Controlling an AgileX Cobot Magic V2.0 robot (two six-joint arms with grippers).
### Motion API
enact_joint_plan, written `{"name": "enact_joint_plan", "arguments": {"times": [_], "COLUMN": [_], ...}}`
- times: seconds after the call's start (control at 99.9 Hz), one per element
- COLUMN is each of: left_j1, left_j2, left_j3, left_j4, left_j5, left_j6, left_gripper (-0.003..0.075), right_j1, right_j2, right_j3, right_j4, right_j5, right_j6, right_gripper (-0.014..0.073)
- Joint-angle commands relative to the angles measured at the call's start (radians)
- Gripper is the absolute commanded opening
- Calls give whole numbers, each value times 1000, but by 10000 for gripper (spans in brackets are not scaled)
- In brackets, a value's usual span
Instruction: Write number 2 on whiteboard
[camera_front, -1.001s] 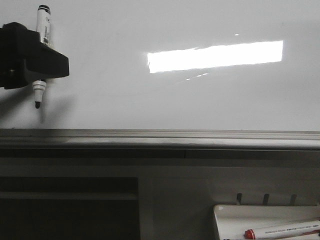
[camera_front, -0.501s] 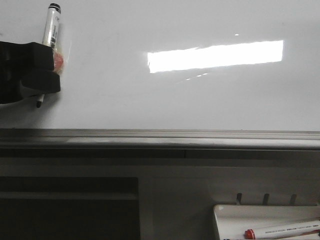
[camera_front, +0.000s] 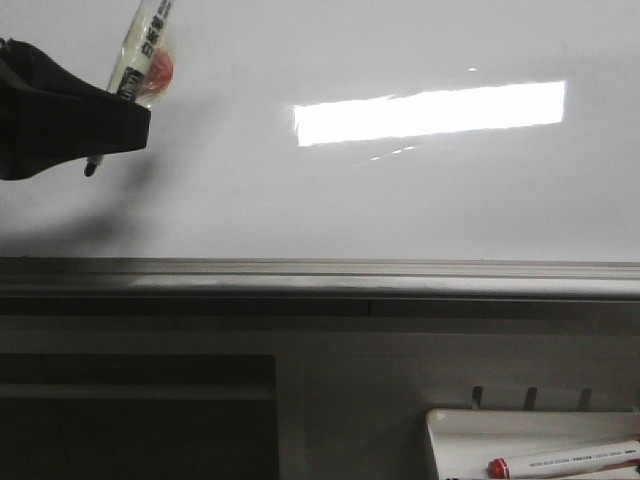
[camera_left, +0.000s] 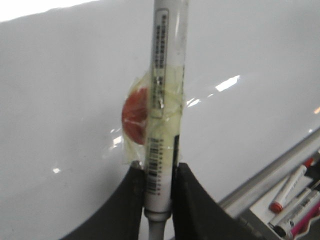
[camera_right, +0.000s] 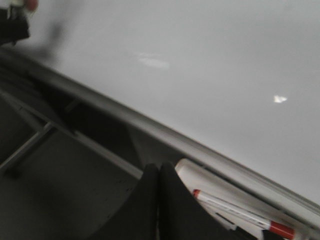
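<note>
The left claw (camera_front: 95, 125) is squeezed tight on a black pen (camera_front: 140, 60). It sits near the left edge of the whiteboard (camera_front: 400, 200), a bit above the grey rim along the bottom. The pen leans, its top tipping to the right, and its dark tip (camera_front: 90, 170) pokes out under the claw. I cannot tell if the tip is touching the board. No number 2 is on the board yet; the white part looks bare, so the writing has not begun.

The pen looks light, hard and smooth, so it could slip or twist when pushed on the board. Tape (camera_left: 162, 117) and a red bit (camera_left: 136, 115) are stuck on its middle. The fingers (camera_left: 187, 200) hold it low, close to the tip, which is a good place for steady lines. The board is shiny and stiff, so a soft push should do.

The right claw (camera_right: 159, 200) is closed with nothing in it. It hangs low, near the small tray (camera_front: 450, 440) of pens below the right end of the rim.
</note>
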Motion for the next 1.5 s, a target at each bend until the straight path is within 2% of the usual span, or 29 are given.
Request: {"name": "enact_joint_plan", "arguments": {"times": [0.0, 0.08, 0.15, 0.23, 0.27, 0.3, 0.541, 0.641, 0.811, 1.302, 1.492], "left_j1": [-22, -37, -51, -67, -75, -80, -157, -175, -179, -179, -179], "left_j2": [-79, -138, -185, -229, -243, -249, -216, -190, -150, -87, -87], "left_j3": [-27, -27, -27, -27, -25, -23, -20, -20, -20, -22, -22], "left_j4": [117, 217, 301, 363, 393, 403, 550, 551, 592, 610, 610], "left_j5": [24, 133, 219, 292, 310, 313, 276, 259, 135, 68, 66], "left_j6": [-6, -6, -6, -6, -6, -6, -6, -6, -6, -6, -6], "left_gripper": [-20, -20, -20, -20, -20, -20, -20, -20, -20, -20, -20], "right_j1": [95, 181, 245, 303, 326, 340, 439, 450, 450, 491, 491], "right_j2": [72, 147, 205, 258, 284, 295, 379, 394, 415, 483, 483], "right_j3": [-49, -74, -104, -141, -159, -170, -230, -247, -261, -273, -273], "right_j4": [20, 20, 20, 20, 20, 20, 20, 20, 20, 20, 20], "right_j5": [-80, -104, -129, -171, -176, -176, -259, -275, -292, -333, -333], "right_j6": [-18, -29, -52, -54, -60, -77, -146, -158, -170, -176, -176], "right_gripper": [-51, 24, 178, 401, 469, 485, 449, 449, 449, 448, 328]}}
